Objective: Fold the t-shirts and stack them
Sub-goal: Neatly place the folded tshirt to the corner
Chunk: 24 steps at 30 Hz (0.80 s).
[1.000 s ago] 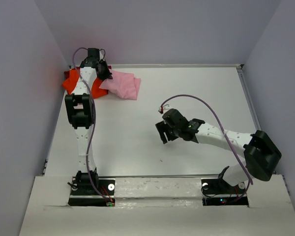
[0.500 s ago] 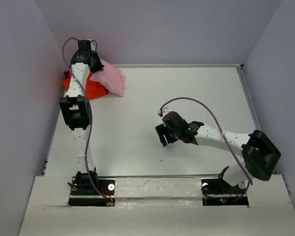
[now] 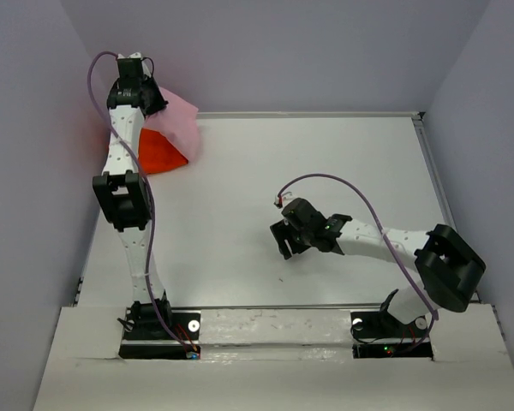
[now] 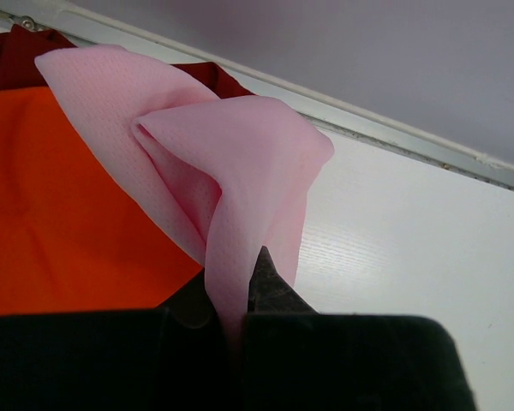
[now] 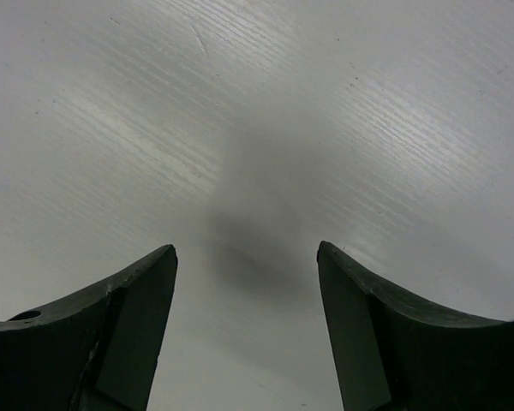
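- While it pinches a fold of the pink shirt (image 4: 240, 171), the left gripper (image 4: 238, 321) is clamped tight, with the cloth squeezed between its dark fingers.
- From that grip the pink shirt spreads away in loose, bunched folds with one rounded pocket at the middle. It sits over the right part of the orange shirt (image 4: 60, 214). Whether its far end rests on the orange cloth or hangs just above it cannot be told.
- Smooth and flat, the orange shirt lies in the far left corner of the table (image 3: 325, 171), showing to the left of the pink one and below it.
- Only dark strips of the red shirt (image 4: 17, 60) show, beyond the orange shirt and against the table's far edge. It appears to lie under the orange one.
- Seen from above, the left arm stretches along the table's left edge up to that corner.
- With its fingers spread wide and nothing between them, the right gripper (image 5: 244, 253) hovers close over bare tabletop and casts a soft shadow there. It is near the table's middle, somewhat toward the near edge, well apart from all three shirts.
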### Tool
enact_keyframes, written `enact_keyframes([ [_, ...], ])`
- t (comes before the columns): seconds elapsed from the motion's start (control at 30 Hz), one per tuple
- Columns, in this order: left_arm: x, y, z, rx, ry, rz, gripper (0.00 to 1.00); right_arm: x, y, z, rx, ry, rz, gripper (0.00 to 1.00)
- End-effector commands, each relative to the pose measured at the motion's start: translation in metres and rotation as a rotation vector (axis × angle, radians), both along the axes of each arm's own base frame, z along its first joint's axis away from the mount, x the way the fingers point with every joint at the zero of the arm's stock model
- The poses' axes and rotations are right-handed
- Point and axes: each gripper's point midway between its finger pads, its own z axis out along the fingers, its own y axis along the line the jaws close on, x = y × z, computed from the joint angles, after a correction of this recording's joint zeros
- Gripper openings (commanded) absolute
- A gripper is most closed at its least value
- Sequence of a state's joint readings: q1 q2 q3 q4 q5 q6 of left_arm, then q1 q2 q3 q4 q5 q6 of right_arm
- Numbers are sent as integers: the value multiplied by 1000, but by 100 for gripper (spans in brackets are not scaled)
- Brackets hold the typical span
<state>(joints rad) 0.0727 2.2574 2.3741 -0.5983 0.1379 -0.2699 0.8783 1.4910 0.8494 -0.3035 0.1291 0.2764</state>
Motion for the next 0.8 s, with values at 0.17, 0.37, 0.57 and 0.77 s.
enact_keyframes([
  [0.17, -10, 11, 78, 8, -163, 8, 0, 3, 11, 1, 28, -23, 20, 72],
  [0.37, -11, 36, 62, -6, -130, 49, 0, 1, 15, -2, 28, -15, 32, 72],
  [0.57, -18, 44, 76, -35, -155, 56, 0, 1, 16, -7, 21, -4, 34, 72],
  [0.77, -22, 43, 92, -44, -189, 50, 0, 2, 18, -10, 18, -1, 39, 71],
])
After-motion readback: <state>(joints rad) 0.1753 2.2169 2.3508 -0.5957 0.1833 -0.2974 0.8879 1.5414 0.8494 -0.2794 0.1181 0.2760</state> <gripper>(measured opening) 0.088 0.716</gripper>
